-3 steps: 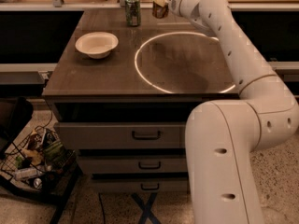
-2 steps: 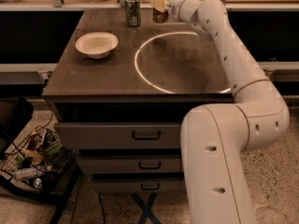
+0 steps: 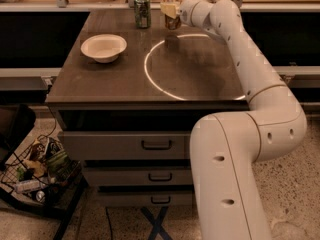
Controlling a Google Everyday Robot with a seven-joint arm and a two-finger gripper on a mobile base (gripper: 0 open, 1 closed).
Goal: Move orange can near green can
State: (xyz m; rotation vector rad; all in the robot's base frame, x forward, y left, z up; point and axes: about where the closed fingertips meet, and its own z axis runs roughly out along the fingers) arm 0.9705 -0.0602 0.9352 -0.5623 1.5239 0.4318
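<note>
The green can (image 3: 142,10) stands upright at the far edge of the dark table (image 3: 110,79). The orange can (image 3: 173,15) is a little to its right, with an orange-brown label and silver top. My gripper (image 3: 170,10) is at the far end of the table, opening around the orange can from the right side. The can's base is just above or at the table surface; I cannot tell which. A small gap separates the two cans.
A white bowl (image 3: 104,47) sits on the table's left part. A pale ring mark (image 3: 195,66) lies on the table's middle. Drawers (image 3: 156,145) are under the table. A wire basket of clutter (image 3: 37,176) stands on the floor at left.
My gripper has lowered the orange can a little, beside the green can. The arm has moved only a little. The bowl and green can have not moved.
</note>
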